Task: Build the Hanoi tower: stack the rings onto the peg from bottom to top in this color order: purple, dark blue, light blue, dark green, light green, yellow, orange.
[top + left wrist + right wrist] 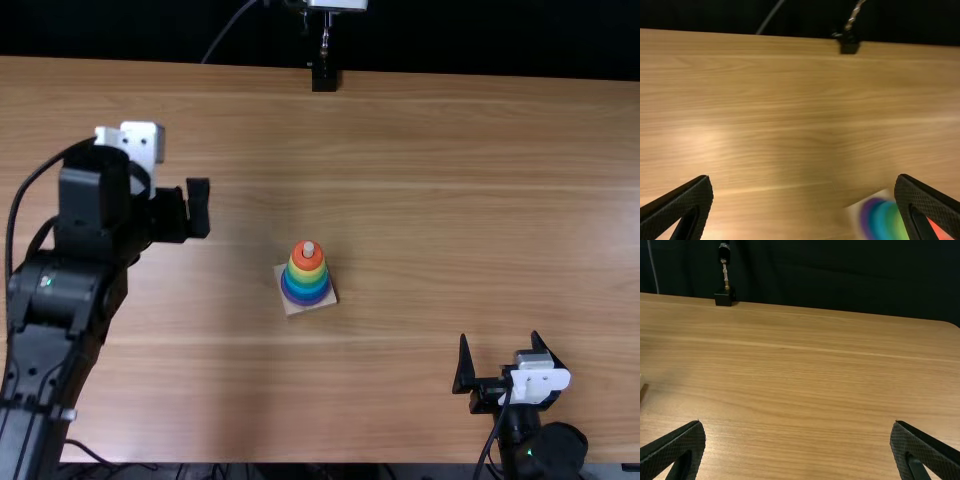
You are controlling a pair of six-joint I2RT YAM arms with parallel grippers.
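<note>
My left gripper (188, 207) is open above the table's left part, up and left of the ring tower in the top view. The tower's orange ring (307, 261) is uppermost, below the tip of the white peg (309, 247); yellow, green and blue bands widen down to a purple ring (304, 299) on a square wooden base (288, 305). In the left wrist view, one finger of the left gripper (805, 179) partly hides the purple ring (866, 215) and those above. The right gripper (499, 337) stands open near the front edge, nothing between its fingers (797, 424).
A black stand (324, 78) with a metal stem is at the far edge of the wooden table (430, 200). A cable (228, 28) hangs behind that edge. The left arm covers much of the table's left side.
</note>
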